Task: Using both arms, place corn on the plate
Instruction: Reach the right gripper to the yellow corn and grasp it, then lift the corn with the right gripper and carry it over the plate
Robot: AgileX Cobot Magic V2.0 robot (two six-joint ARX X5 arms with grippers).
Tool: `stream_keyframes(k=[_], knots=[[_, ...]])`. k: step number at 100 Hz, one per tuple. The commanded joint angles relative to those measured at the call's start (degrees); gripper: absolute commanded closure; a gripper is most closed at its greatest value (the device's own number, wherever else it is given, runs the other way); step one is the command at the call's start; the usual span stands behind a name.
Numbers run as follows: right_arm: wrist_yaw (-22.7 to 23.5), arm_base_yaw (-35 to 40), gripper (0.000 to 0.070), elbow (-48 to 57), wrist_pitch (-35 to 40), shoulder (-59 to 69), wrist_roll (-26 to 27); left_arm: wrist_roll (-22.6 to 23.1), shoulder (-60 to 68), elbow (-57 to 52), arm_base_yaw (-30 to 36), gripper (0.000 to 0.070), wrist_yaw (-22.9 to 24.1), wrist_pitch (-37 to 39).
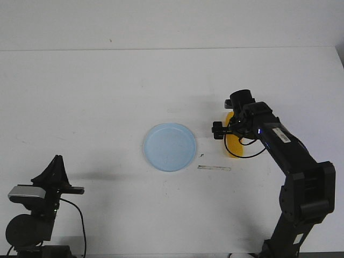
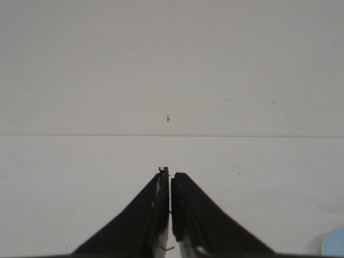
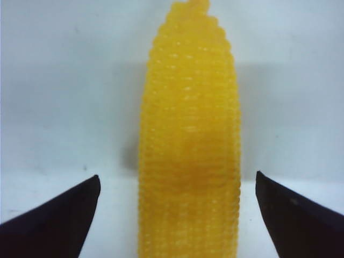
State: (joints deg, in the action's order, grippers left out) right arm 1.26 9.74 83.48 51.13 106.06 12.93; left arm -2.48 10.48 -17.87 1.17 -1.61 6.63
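**Right jaws spread over corn; plate bare, nothing gripped yet**

Right gripper (image 3: 177, 215): spread wide, one dark fingertip (image 3: 59, 215) each side of the cob w/ bare table showing between pad and kernels on both sides. No contact visible. Straddling, not pinching.

Corn (image 3: 188, 156): lying flat on white table (image 1: 97, 97), running lengthwise away from the wrist cam, tapered end farthest off. In front view mostly hidden under the right arm's wrist; only a yellow-orange sliver (image 1: 235, 146) shows, to the right of the plate, near but apart from it.

Handling, as judged: prob. hollow moulded plastic, so light and stiff, no crush risk at modest force. Bumpy kernel rows give some bite, but round section means likely to roll or squirt out if pinched off-centre. Best hold looks like across the thick middle, pads square to the long axis; taper end poor, too narrow and sloped. Jaws already lined up about right; need to drop lower before closing.

Left gripper (image 2: 170, 185): fingers pressed together, just a thin slit between them, nothing held. Parked at front-left corner of the table, well apart from corn and plate. Pale-blue edge of the plate (image 2: 334, 243) just peeks into its wrist view.

Plate (image 1: 170, 147): round, light blue, shallow rim, mid-table. Nothing in it. Low rim = little to stop a rolling cob, so better set down centred and released low.

Thin pale strip (image 1: 214, 168) on table just right of plate, between plate and right arm base; can't tell what.
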Motion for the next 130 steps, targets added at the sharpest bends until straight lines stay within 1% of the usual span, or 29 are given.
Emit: stream_keyframes(k=[1,16,35,77,88,108,130], knots=[[-0.3,0.2,0.0119,1.2,-0.3,1.2,0.6,-0.1,-0.1,-0.5,0.0,0.0699,-0.1,0.7],[-1.6,-0.3,0.0292,1.2,0.0,1.2,0.7,-0.1,-0.1,-0.5,0.0,0.0699,-0.1,0.7],[-1.5,-0.5,0.0381,1.2,0.0,1.2,0.7,-0.1,-0.1,-0.5,0.0,0.0699,-0.1,0.7],[-1.6,-0.1,0.0380,2.6,0.6,-0.5,0.5,-0.1,-0.1,-0.5,0.0,0.0699,-0.1,0.7],[-1.7,1.4,0.0381,4.0,-0.3,-2.3,-1.8,-0.1,-0.1,-0.5,0.0,0.0699,-0.1,0.7],[-1.5,8.7,0.0380,6.4,-2.1,-3.6,-7.2,-0.1,-0.1,-0.5,0.0,0.0699,-0.1,0.7],[-0.3,18.7,0.0380,6.5,-8.5,-3.6,-9.7,-0.1,-0.1,-0.5,0.0,0.0699,-0.1,0.7]])
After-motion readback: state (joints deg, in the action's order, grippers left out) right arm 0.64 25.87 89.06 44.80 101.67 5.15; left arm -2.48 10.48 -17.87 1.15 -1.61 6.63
